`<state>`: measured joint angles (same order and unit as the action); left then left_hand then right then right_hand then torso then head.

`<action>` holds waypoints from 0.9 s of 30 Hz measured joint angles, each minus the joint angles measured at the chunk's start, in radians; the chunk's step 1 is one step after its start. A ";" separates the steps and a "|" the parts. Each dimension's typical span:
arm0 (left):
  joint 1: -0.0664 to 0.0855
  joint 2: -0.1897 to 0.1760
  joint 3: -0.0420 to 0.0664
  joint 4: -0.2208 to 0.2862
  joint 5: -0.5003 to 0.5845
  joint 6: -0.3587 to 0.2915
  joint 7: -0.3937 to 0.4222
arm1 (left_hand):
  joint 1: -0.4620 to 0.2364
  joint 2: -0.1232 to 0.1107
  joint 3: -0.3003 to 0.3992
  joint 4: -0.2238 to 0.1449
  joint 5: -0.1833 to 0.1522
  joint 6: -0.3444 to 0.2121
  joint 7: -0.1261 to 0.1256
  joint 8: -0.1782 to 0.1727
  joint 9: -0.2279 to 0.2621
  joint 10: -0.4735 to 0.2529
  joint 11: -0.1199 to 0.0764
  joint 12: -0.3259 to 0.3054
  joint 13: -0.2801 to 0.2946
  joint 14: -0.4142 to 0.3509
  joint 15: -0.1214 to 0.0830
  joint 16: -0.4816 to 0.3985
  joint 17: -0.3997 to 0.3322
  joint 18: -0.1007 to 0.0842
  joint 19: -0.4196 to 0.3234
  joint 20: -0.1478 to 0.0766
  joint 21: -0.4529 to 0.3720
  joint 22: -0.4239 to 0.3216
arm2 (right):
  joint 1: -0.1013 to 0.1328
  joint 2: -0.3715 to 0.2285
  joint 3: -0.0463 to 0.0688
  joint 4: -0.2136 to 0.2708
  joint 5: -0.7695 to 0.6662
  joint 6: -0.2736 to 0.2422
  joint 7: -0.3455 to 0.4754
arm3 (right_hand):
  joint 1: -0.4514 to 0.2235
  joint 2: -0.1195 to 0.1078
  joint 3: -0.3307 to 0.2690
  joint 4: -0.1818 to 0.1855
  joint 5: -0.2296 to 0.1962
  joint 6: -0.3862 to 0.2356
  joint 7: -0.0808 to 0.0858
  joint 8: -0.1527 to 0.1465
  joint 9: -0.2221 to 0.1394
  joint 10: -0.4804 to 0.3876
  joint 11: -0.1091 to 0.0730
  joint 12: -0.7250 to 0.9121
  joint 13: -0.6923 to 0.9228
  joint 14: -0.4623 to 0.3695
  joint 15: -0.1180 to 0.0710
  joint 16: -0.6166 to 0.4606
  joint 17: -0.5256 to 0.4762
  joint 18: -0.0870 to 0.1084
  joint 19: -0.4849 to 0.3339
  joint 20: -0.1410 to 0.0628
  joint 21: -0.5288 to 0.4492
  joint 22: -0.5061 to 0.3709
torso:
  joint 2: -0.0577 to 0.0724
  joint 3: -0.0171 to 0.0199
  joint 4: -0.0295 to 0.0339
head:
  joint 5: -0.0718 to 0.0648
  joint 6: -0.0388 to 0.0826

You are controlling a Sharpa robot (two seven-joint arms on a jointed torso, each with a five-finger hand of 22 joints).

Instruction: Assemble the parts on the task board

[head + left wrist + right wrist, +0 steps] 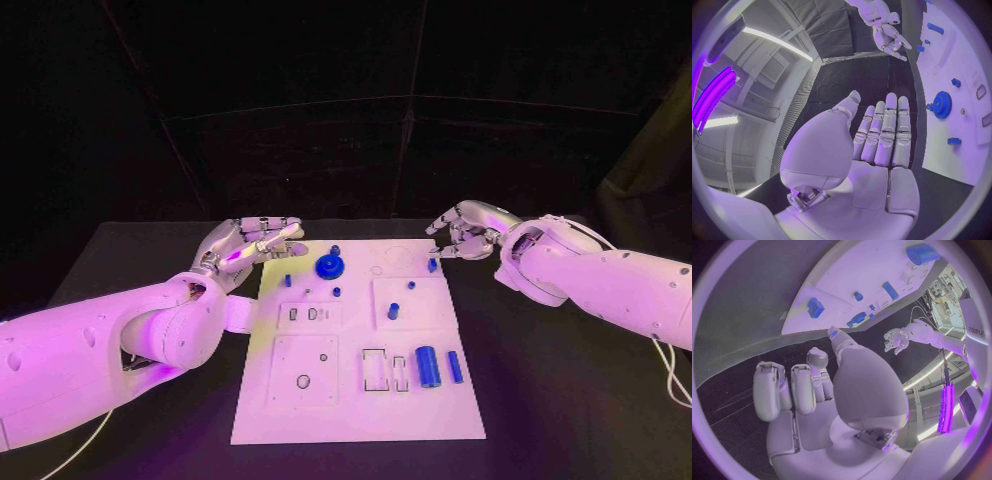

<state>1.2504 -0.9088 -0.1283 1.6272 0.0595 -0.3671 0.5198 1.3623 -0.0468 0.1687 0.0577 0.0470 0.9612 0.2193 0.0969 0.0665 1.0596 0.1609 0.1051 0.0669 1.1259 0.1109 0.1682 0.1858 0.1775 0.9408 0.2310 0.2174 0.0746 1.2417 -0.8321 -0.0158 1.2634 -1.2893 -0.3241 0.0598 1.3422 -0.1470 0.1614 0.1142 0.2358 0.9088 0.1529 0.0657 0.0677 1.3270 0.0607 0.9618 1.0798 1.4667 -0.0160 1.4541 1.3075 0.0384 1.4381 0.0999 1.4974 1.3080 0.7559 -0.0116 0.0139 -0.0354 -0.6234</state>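
Observation:
The white task board (361,400) lies in the middle of the black table. A blue gear (329,266) stands near its far edge, with small blue pegs (392,312) around it. A thick blue cylinder (428,366) and a thin blue bar (454,367) lie near the front right. My left hand (257,243) hovers at the board's far left corner, fingers straight and together, holding nothing; the gear (942,104) lies just beyond its fingertips (891,102). My right hand (464,232) hangs over the far right corner with bent fingers (786,390) and nothing between them, close to a blue peg (431,265).
The black table (577,400) stretches bare on both sides of the board. Empty slots and outlined recesses (375,370) mark the board's front half. Dark curtains close off the back.

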 measured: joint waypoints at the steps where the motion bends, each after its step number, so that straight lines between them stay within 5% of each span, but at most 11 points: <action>1: 0.000 0.000 0.000 -0.001 0.000 0.000 0.000 | 0.000 0.000 0.000 0.000 0.000 0.000 0.000 0.000 0.000 0.000 0.000 0.000 0.000 0.000 0.000 0.000 0.000 0.000 0.000 0.000 0.000 0.000 | -0.003 -0.001 0.000 -0.003 0.003 0.002 0.002 | 0.000 0.000 -0.003 0.002 0.000 0.000 0.000 0.000 0.000 0.000 0.000 0.000 0.000 0.000 0.000 0.000 0.000 0.000 0.000 0.000 0.000 0.000 | 0.000 -0.0003 0.0002 | -0.001 -0.001; 27: 0.000 0.001 0.000 -0.010 0.000 0.002 0.000 | 0.000 0.000 0.004 -0.004 0.000 0.000 0.000 -0.004 0.000 0.000 0.000 -0.005 0.000 0.004 0.004 0.000 0.001 0.000 0.000 0.000 -0.004 -0.001 | -0.053 0.002 -0.001 -0.028 0.013 0.046 0.035 | 0.000 0.000 -0.024 0.004 0.020 0.000 0.000 0.000 0.002 0.000 0.000 0.009 0.011 0.000 0.000 -0.004 0.000 0.000 0.000 0.000 -0.004 0.000 | 0.000 -0.0029 0.0009 | -0.006 -0.010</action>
<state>1.2500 -0.9081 -0.1286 1.6173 0.0595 -0.3653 0.5195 1.3623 -0.0468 0.1726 0.0538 0.0470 0.9612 0.2193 0.0929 0.0665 1.0596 0.1609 0.1003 0.0670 1.1296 0.1146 0.1682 0.1864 0.1776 0.9407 0.2310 0.2130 0.0739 1.1890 -0.8302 -0.0164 1.2353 -1.2760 -0.2784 0.0948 1.3422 -0.1471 0.1376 0.1179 0.2558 0.9088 0.1528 0.0657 0.0699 1.3271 0.0608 0.9704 1.0907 1.4667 -0.0161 1.4496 1.3073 0.0384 1.4383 0.0998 1.4936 1.3077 0.7555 -0.0145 0.0148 -0.0418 -0.6332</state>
